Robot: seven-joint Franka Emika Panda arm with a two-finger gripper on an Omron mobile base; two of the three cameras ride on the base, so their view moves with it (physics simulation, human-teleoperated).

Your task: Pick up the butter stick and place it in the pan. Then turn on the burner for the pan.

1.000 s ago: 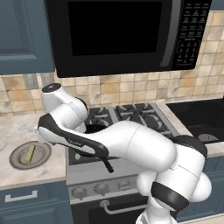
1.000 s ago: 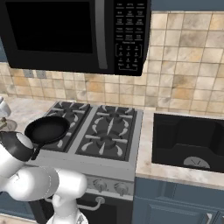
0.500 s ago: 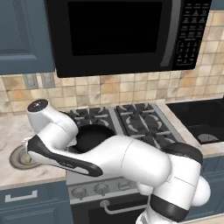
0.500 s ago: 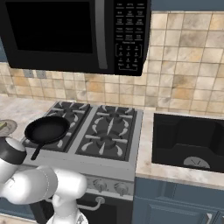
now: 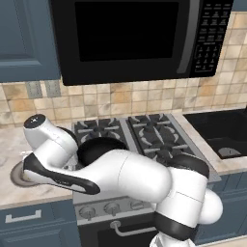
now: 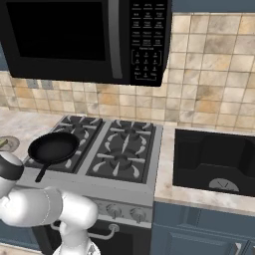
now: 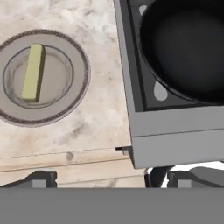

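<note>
Nearest in the hand view, the gripper (image 7: 100, 178) is seen only as two dark finger tips low in the frame, set wide apart with nothing between them, so it is judged spread and empty. Beyond them lies the marbled bench (image 7: 100, 118), and on it the grey plate (image 7: 78, 94), on which the butter (image 7: 33, 72) rests lengthwise, well apart from the finger tips. Past the stove's edge (image 7: 175, 146) the pan (image 7: 183, 48) is seen on the front left burner, empty. The reach for the butter is judged the step in hand. It is best done by bringing the gripper over the plate's middle, turning the wrist so that the jaws close across the bar's narrow width, and lowering until the tips straddle it without striking the plate's raised rim. A soft bar may be squashed by a hard squeeze, so a light closure is advised. Compared with half a second ago, the arm is swung lower and further over the plate in the left base view, and the plate (image 5: 19, 177) is now largely covered by it.
</note>
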